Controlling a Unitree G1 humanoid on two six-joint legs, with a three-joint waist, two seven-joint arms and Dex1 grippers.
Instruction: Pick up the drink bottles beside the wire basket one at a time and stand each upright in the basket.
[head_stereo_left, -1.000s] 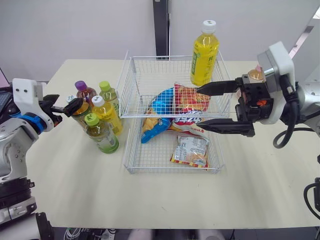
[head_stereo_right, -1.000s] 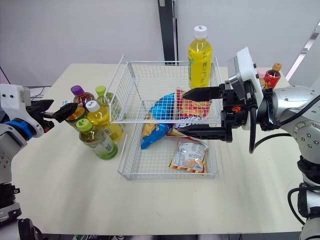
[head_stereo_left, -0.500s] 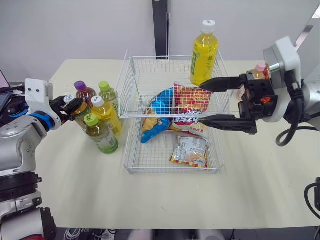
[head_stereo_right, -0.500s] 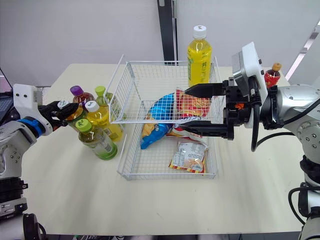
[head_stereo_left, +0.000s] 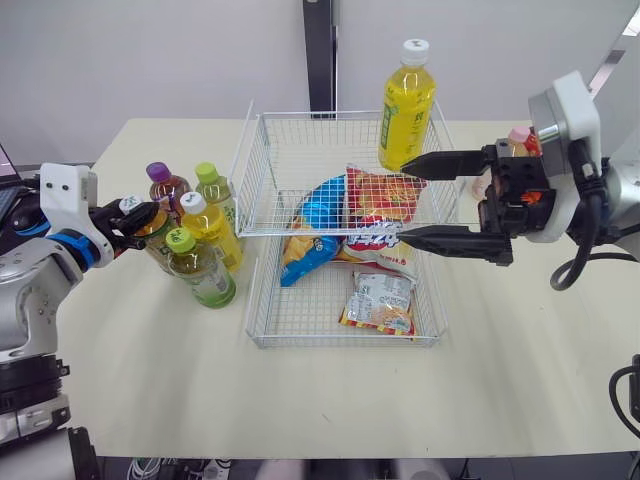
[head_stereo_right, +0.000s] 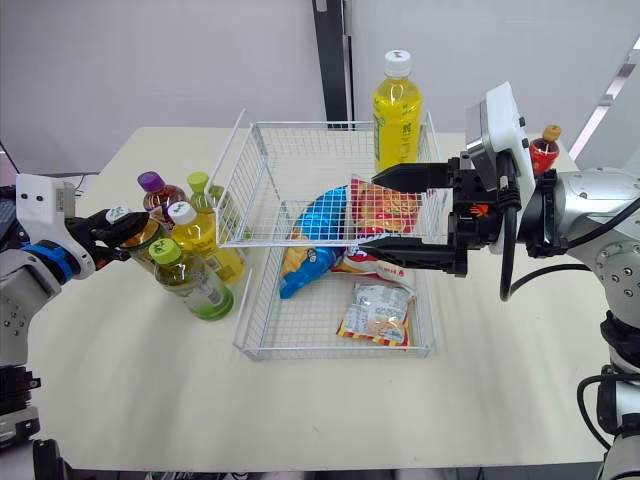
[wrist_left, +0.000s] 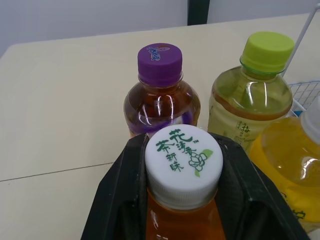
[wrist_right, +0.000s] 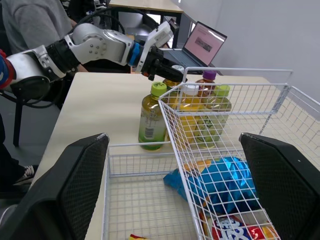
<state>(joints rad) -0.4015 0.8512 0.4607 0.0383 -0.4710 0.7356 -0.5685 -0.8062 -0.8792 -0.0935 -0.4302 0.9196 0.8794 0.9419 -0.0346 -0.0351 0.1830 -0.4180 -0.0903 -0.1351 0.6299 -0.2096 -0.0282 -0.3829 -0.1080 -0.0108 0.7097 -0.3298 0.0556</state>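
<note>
Several drink bottles stand in a cluster left of the wire basket (head_stereo_left: 252, 231). My left gripper (head_stereo_left: 135, 213) is shut on the neck of the amber bottle with a white printed cap (wrist_left: 183, 162), and its black fingers (wrist_left: 119, 200) press both sides. Around that bottle stand a purple-capped bottle (wrist_left: 160, 95), a green-capped one (wrist_left: 254, 95), a yellow one (head_stereo_left: 208, 228) and a green tea bottle (head_stereo_left: 198, 270). A tall yellow bottle (head_stereo_left: 407, 98) stands upright at the basket's far right corner. My right gripper (head_stereo_left: 403, 199) hangs open over the basket's right half, holding nothing.
Snack bags (head_stereo_left: 370, 205) lie in the basket, and a flat packet (head_stereo_left: 380, 302) sits near its front. A small bottle with a pink cap (head_stereo_right: 543, 150) stands behind my right arm. Beyond the table's left side are a laptop (wrist_right: 202, 42) and a person (wrist_right: 30, 20).
My left gripper closed on the white-capped amber bottle. The right gripper shifted slightly to the right and stayed open.
</note>
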